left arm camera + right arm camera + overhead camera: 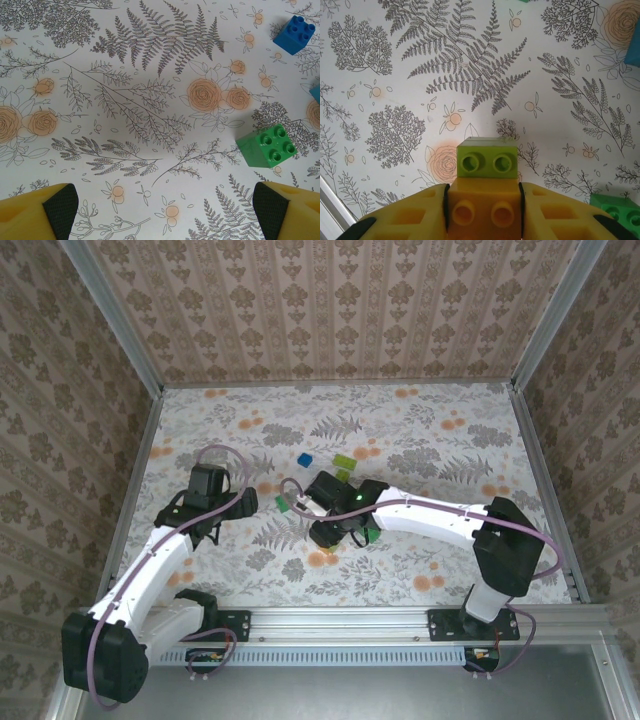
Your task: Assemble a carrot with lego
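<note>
The right gripper (483,197) clamps a small orange studded plastic brick (481,214) attached to a light green brick (487,159); the left gripper (165,207) hangs wide open above the table (125,75).

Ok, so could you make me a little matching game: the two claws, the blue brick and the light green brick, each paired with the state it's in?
Things:
1. left gripper
2. right gripper
3. blue brick
4. light green brick

States:
a. sitting right against the orange brick
b. wide open, holding nothing
c. lying loose on the table
d. shut on the orange brick

Pairs: 1-b, 2-d, 3-c, 4-a
</note>
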You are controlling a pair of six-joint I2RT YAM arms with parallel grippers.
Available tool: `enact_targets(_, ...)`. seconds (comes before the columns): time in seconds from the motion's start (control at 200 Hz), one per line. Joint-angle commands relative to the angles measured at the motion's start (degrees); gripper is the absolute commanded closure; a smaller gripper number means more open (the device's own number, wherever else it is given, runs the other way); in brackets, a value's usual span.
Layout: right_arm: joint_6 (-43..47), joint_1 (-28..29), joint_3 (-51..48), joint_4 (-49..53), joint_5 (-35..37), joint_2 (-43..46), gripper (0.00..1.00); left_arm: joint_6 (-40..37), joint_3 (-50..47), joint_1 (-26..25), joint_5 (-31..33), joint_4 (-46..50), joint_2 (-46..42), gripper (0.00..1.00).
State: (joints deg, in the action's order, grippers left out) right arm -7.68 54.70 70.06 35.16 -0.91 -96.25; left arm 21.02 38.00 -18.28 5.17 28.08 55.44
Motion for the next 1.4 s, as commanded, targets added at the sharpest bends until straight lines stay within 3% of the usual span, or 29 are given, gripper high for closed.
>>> enact_targets(0.0, 0.2, -0.2, -0.7, 11.2, 6.4, -5.5, 0.66, 0.7, 1.4, 0.4, -0.6, 0.5, -0.3, 0.06)
enact_targets(0.3, 1.1, -3.3, 3.3, 9.4, 7.4, -6.7, 0.67, 0.7, 1.3, 0.4, -0.7, 0.4, -0.6, 0.07)
enact_targets(0.875, 2.1, -5.0, 3.3, 3.4, 2.2, -4.5, 0.65, 0.5, 1.3, 0.4, -0.8, 0.3, -0.6, 0.07)
enact_targets(1.06, 2.0, -5.0, 1.9, 2.4, 1.1, -3.6, 0.59, 0.6, 1.2, 0.4, -0.9, 0.1, -0.5, 0.07)
enact_targets(1.395, 1.6, -5.0, 1.3, 1.9, 0.3, -0.7, 0.39, 0.5, 1.2, 0.4, -1.2, 0.1, -0.5, 0.07)
